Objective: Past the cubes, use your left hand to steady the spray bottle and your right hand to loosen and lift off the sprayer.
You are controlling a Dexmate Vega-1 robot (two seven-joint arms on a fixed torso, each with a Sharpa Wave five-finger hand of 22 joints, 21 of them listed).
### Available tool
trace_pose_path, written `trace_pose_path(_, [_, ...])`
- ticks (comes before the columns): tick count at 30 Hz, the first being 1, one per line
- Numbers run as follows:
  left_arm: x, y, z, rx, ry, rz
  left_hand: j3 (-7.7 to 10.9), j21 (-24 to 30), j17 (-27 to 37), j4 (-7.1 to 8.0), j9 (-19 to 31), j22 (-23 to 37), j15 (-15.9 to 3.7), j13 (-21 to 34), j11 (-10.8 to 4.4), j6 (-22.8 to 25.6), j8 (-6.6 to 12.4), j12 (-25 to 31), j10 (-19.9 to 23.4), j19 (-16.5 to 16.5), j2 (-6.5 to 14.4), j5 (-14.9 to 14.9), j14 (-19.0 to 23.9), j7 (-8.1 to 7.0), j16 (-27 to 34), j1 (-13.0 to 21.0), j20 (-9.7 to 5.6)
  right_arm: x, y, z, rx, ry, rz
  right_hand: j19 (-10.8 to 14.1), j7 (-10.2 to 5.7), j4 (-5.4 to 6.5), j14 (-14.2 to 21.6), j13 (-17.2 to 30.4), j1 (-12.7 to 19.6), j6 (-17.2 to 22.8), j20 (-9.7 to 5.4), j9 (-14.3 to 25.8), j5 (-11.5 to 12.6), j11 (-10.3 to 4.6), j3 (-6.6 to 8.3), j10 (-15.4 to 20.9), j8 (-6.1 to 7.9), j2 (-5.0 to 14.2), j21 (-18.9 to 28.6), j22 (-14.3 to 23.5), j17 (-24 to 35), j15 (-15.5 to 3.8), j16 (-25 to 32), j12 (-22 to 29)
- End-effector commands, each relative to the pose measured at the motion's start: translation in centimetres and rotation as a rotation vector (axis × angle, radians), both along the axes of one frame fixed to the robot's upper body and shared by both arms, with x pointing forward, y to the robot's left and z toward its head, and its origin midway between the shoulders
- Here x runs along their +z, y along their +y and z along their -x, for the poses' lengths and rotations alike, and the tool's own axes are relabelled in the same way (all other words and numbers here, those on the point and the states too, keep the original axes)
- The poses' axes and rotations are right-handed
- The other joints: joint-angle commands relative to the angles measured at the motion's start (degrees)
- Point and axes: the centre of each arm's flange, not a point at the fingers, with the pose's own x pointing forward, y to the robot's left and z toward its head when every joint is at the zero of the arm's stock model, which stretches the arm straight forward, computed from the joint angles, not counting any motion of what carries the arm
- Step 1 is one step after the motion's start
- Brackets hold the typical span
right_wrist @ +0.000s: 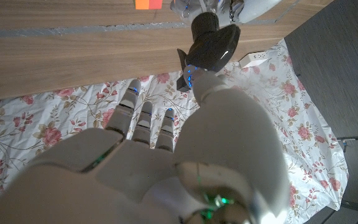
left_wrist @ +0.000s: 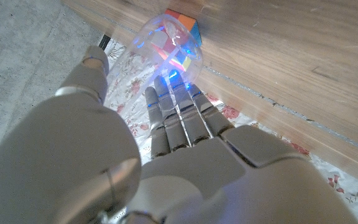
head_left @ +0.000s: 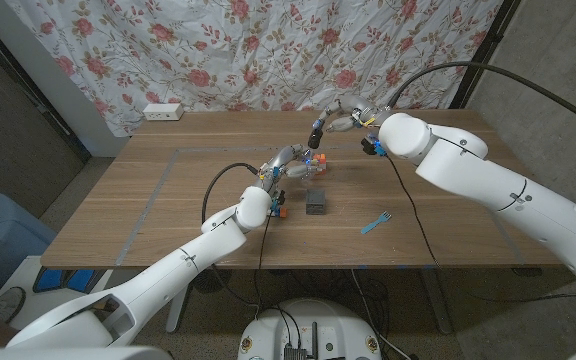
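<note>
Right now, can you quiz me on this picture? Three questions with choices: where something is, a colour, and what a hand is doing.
1. Where is the blue fork?
A. By the curtain
B. On the table, right of the dark cube
C. On the floor

2. What colour is the cube nearest the table's front edge?
A. Red
B. Yellow
C. Dark grey

3. What is the left hand doing?
A. Holding the clear spray bottle
B. Lying open on the table
C. Holding the blue fork

Answers:
1 B: the blue fork lies on the table.
2 C: the dark cube is grey.
3 A: the left hand wraps the spray bottle.
</note>
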Motion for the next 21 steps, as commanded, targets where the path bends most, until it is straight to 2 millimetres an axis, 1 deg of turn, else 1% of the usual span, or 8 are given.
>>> trace_pose_path(1, [0.3,0.0,-0.2,0.004,-0.011,0.005,2.05,-0.06,0.09,1.34,-0.03,0.23,-6.44,0.23,-3.93,7.58,0.19,-0.15,4.63,0.38,9.42,0.01,0.49,-2.12,-0.19,-3.71,-2.44,0.9,-0.7,0.6,0.031,0.002,-0.021,-0.22,-0.1,0.56,-0.36,-0.03,-0.26,-1.43,-0.07,-0.42,0.28,0.14,-0.68,-0.39,-0.96,-0.66,0.3,0.07,0.23,-0.06,-0.08,-0.16])
trace_pose_path(6, [0.3,0.1,-0.2,0.01,-0.012,0.007,2.12,-0.04,0.08,1.34,-0.03,0.23,-6.4,0.26,-3.98,7.61,0.19,-0.19,4.62,0.44,9.47,0.02,0.56,-2.09,-0.2,-3.73,-2.44,1.0,-1.3,0.7,0.027,0.001,-0.036,-0.25,-0.11,0.75,-0.27,-0.03,-0.53,-1.82,-0.06,-0.62,0.2,0.13,-0.95,-0.49,-1.29,-0.83,0.37,0.06,0.22,-0.11,-0.05,-0.16])
trace_pose_path(9, [0.2,0.2,0.0,0.02,-0.016,0.016,2.14,-0.04,0.04,1.37,-0.03,0.23,-6.39,0.27,-3.99,7.66,0.2,-0.18,4.69,0.45,9.44,0.01,0.62,-2.06,-0.23,-3.82,-2.46,1.0,-1.7,0.9,0.027,-0.014,-0.046,0.16,-0.12,1.36,0.03,-0.03,-1.87,-2.28,-0.21,-1.12,-0.07,0.39,-1.99,-0.6,-1.94,-1.64,0.65,0.05,0.05,-0.01,-0.05,-0.11])
trace_pose_path(11, [0.2,0.3,0.1,0.027,-0.022,0.02,2.15,-0.03,0.04,1.39,-0.03,0.23,-6.37,0.29,-4.01,7.64,0.19,-0.17,4.74,0.49,9.44,0.01,0.64,-2.09,-0.24,-3.86,-2.49,1.0,-1.9,1.0,0.033,-0.016,-0.056,1.08,-0.07,2.42,0.48,-0.02,-4.8,-3.26,-0.1,-1.86,-0.44,0.96,-3.71,-0.8,-3.11,-2.48,0.96,0.04,-0.24,0.37,-0.08,-0.08])
trace_pose_path(12, [0.2,0.3,0.1,0.032,-0.027,0.023,2.16,-0.03,0.03,1.37,-0.03,0.23,-6.36,0.29,-4.02,7.6,0.17,-0.17,4.74,0.49,9.43,0.01,0.67,-2.12,-0.23,-3.87,-2.5,1.0,-1.9,1.0,0.034,-0.016,-0.058,1.42,-0.08,2.84,0.7,-0.01,-6.3,-3.49,0.07,-2.18,-0.65,1.57,-4.51,-0.77,-3.57,-2.69,1.0,0.04,-0.41,0.96,-0.1,-0.02])
trace_pose_path(14, [0.1,0.3,0.2,0.049,-0.032,0.034,2.16,-0.02,0.04,1.36,-0.03,0.23,-6.38,0.3,-4.01,7.66,0.18,-0.17,4.78,0.51,9.42,0.0,0.67,-2.09,-0.24,-3.88,-2.5,0.9,-2.0,1.0,0.026,-0.022,-0.06,1.82,0.12,3.84,0.75,0.0,-9.1,-4.19,0.22,-2.5,-0.95,2.22,-5.76,-0.96,-4.29,-2.77,1.0,0.04,-0.64,1.23,-0.24,-0.04])
trace_pose_path(15, [0.1,0.4,0.3,0.051,-0.037,0.036,2.16,-0.01,0.04,1.34,-0.03,0.23,-6.39,0.31,-4.02,7.72,0.2,-0.18,4.8,0.53,9.4,0.0,0.73,-2.18,-0.22,-3.88,-2.49,0.9,-2.0,1.1,0.025,-0.021,-0.056,1.89,0.22,4.04,0.7,0.0,-9.75,-4.61,0.24,-2.58,-1.01,2.19,-6.02,-0.97,-4.59,-2.69,0.98,0.05,-0.69,1.19,-0.3,-0.03])
trace_pose_path(21, [-0.1,0.3,0.6,0.067,-0.044,0.059,2.18,0.01,0.11,1.25,-0.03,0.23,-6.39,0.37,-3.99,7.85,0.24,-0.11,5.09,0.61,9.38,-0.01,0.85,-2.17,-0.15,-3.81,-2.53,0.8,-2.2,1.3,0.012,-0.025,-0.054,2.34,2.58,5.55,0.96,-0.04,-14.57,-6.32,0.35,-2.92,-1.87,3.03,-8.11,-0.45,-5.84,-2.9,0.93,0.07,-1.08,1.89,-0.47,0.16])
